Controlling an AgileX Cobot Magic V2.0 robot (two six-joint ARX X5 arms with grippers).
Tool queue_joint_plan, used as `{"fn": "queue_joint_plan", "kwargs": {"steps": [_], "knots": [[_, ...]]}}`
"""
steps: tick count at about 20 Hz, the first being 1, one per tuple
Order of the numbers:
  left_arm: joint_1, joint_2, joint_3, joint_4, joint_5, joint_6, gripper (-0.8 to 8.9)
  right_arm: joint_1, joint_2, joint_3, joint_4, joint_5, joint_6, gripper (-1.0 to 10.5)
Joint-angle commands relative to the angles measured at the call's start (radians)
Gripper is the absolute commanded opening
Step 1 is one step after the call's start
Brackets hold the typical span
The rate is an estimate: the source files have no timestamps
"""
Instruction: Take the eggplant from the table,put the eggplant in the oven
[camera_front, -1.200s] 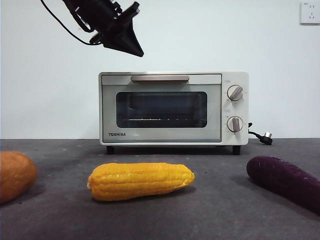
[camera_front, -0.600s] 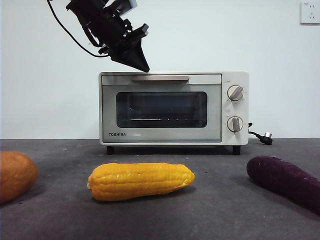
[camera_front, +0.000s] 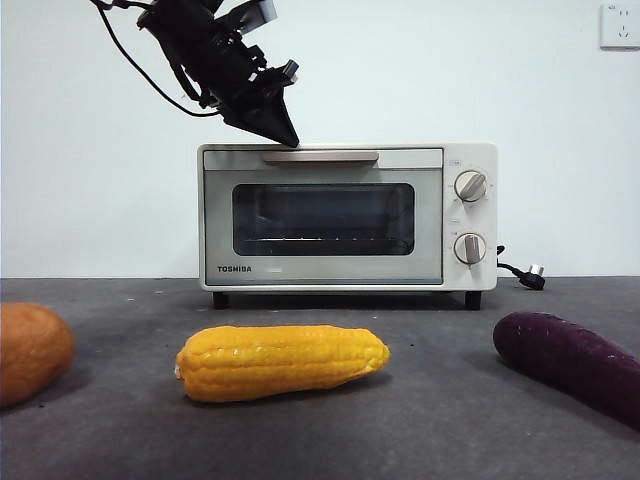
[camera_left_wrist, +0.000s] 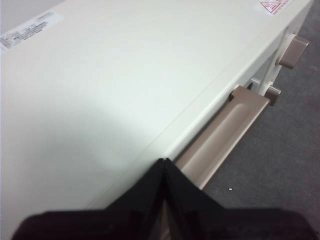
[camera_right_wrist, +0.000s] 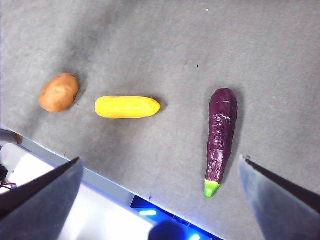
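Lowered since the earlier frames, the left gripper (camera_front: 290, 140) now hangs with jaws pressed together, holding nothing, just above the oven's (camera_front: 346, 216) bar handle (camera_left_wrist: 220, 141). Nearest lie the corn (camera_front: 281, 362), potato (camera_front: 30, 351) and eggplant (camera_front: 568, 362), on the table (camera_front: 430, 420). The closed door reads "TOSHIBA". The right gripper (camera_right_wrist: 160, 192), jaws spread wide, hovers high above the eggplant.

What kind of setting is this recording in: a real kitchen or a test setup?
Most likely a lab test bench, not a kitchen. A toaster oven stands on a table covered in dark grey felt against a bare white wall. An eggplant, a corn cob and a potato-like thing lie spaced out like props.
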Motion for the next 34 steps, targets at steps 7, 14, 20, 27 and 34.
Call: {"fn": "queue_joint_plan", "kwargs": {"steps": [7, 14, 20, 27, 34], "knots": [[-0.011, 0.078, -0.001, -0.015, 0.001, 0.003, -0.06, 0.002, 0.000, 0.006, 0.005, 0.001, -0.008, 5.7], [-0.055, 0.082, -0.002, -0.101, 0.060, 0.004, -0.06, 0.002, 0.012, 0.006, 0.035, 0.003, -0.011, 5.7], [-0.111, 0.082, -0.002, -0.122, 0.060, 0.003, -0.06, 0.002, 0.025, 0.006, 0.037, 0.003, -0.016, 5.7], [-0.184, 0.082, -0.002, -0.195, 0.091, 0.000, -0.06, 0.002, 0.025, 0.006, 0.045, 0.004, -0.027, 5.7], [-0.260, 0.082, -0.002, -0.204, 0.114, 0.000, -0.06, 0.002, 0.026, 0.006, 0.054, 0.004, -0.027, 5.7]]}}
